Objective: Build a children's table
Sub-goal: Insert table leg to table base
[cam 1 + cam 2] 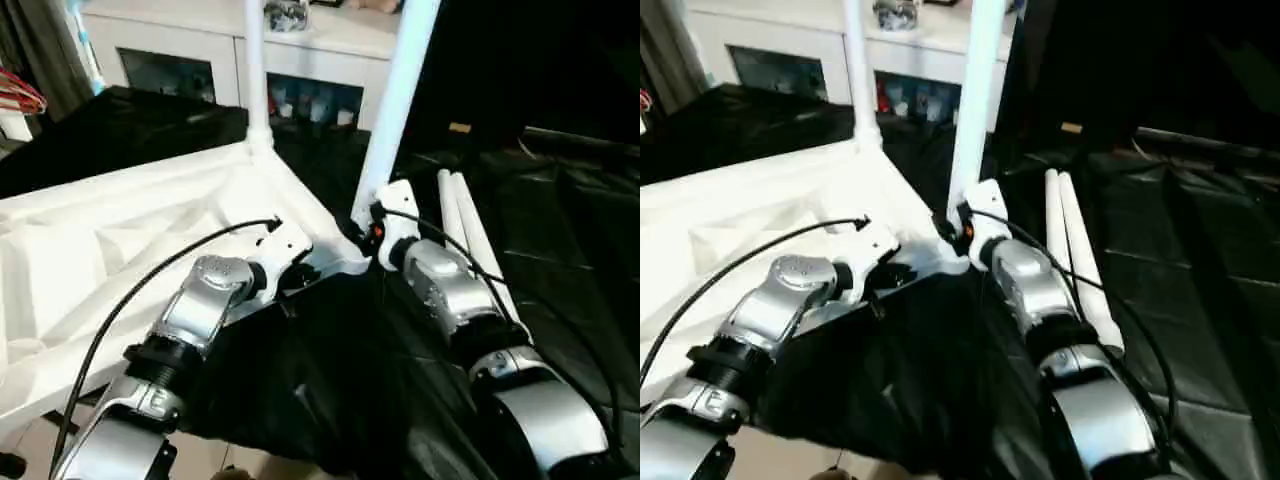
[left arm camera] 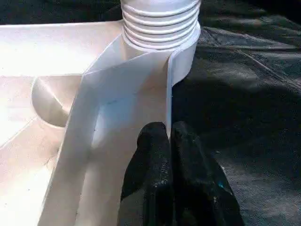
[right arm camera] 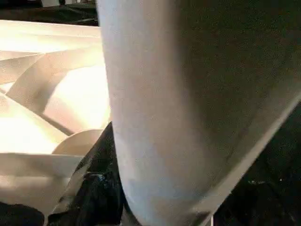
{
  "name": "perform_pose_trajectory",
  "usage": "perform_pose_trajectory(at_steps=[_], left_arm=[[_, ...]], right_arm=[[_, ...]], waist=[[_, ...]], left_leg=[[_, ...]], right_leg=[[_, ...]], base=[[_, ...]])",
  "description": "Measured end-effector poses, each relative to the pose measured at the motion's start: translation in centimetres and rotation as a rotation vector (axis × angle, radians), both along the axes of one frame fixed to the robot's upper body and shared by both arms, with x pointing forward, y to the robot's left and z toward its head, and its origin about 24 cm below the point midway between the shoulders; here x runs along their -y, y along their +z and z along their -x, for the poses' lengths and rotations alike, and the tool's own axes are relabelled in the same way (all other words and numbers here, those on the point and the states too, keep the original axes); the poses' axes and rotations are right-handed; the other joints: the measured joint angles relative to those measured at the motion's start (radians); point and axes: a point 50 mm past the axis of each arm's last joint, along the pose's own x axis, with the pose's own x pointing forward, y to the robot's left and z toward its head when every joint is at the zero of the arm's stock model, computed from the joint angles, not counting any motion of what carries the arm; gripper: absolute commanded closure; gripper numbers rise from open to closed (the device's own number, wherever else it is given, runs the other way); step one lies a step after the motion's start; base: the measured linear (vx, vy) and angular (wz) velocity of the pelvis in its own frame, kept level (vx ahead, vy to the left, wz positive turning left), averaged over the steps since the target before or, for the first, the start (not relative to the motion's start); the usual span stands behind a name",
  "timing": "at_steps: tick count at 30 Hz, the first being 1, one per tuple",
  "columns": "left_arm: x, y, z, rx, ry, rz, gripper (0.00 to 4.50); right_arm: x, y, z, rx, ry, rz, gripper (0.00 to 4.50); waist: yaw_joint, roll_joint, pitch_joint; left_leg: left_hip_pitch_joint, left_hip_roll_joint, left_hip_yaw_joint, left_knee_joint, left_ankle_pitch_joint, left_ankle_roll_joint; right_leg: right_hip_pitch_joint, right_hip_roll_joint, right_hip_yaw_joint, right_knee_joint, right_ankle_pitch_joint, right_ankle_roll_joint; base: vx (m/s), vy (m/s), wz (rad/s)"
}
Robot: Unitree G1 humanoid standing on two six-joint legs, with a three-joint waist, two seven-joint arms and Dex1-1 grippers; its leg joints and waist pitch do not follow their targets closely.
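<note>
The children's table lies upside down: its white tabletop, ribbed underside up, fills the left. One white leg stands upright in the far corner socket. A second leg leans at the near corner, and my right gripper is shut around its lower end; a black finger presses its side. The leg's ribbed thread sits at the corner socket. My left gripper is shut on the tabletop's thin rim wall just short of that socket. Two more legs lie side by side to the right.
Black cloth covers the work surface under and right of the tabletop. A white cabinet with glass doors stands behind. A red wire object is at the far left. A black cable runs along my left forearm.
</note>
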Motion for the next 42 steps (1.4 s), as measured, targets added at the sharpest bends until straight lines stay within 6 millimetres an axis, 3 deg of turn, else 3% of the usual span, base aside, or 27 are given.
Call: perform_pose_trajectory(at_steps=[4,5,13,18,27,34,42], left_arm=[[-0.1,0.1,0.1,0.007,0.010,-0.014,4.50],[-0.2,0.1,0.1,0.009,0.010,-0.017,4.50],[-0.8,0.4,0.3,0.028,-0.008,-0.029,4.50],[-1.5,0.7,0.7,0.026,-0.056,-0.022,4.50],[-2.7,1.0,2.0,0.011,-0.236,-0.024,4.50],[-3.6,0.8,3.3,-0.058,-0.382,-0.003,4.50],[-3.8,0.7,3.8,-0.094,-0.451,0.001,4.50]], right_arm=[[-0.4,0.2,-0.2,0.003,-0.012,-0.012,2.61],[-0.4,0.2,-0.3,-0.001,-0.016,-0.018,2.26],[-0.2,-0.3,-0.1,-0.038,0.019,-0.047,1.47],[0.3,0.1,0.3,-0.019,0.125,-0.062,1.41],[2.3,0.0,2.4,-0.013,0.409,-0.001,1.41],[3.7,0.0,4.7,-0.055,0.646,0.068,1.41],[3.8,0.1,5.9,-0.077,0.741,0.105,1.41]], waist=[[-0.004,-0.001,0.000],[-0.004,-0.001,0.001],[-0.007,0.000,0.001],[-0.009,0.001,0.002],[0.004,-0.002,0.005],[0.027,-0.002,0.005],[0.035,-0.002,0.005]], left_leg=[[0.000,0.000,0.000,0.001,0.000,0.000],[0.000,0.000,0.000,0.001,0.000,0.000],[-0.005,0.000,0.000,0.001,0.000,0.000],[-0.010,0.001,0.000,0.001,0.000,0.000],[-0.015,0.001,0.001,0.003,0.000,0.001],[-0.013,0.002,0.001,0.006,0.000,0.001],[-0.010,0.002,0.001,0.006,0.000,0.000]], right_leg=[[0.000,0.000,0.000,-0.001,0.000,0.000],[0.000,0.000,0.000,-0.001,0.000,0.000],[-0.008,0.000,0.000,0.000,0.000,0.000],[-0.012,0.001,0.000,0.000,0.000,-0.001],[-0.014,0.001,0.000,0.000,-0.002,-0.003],[-0.013,0.001,0.000,0.003,-0.002,-0.002],[-0.010,0.001,0.000,0.004,-0.002,-0.002]], base=[[0.000,0.000,0.00],[0.000,0.000,0.00],[0.000,0.000,0.00],[0.000,0.000,0.00],[0.000,0.000,0.00],[0.000,0.000,0.00],[0.000,0.000,0.00]])
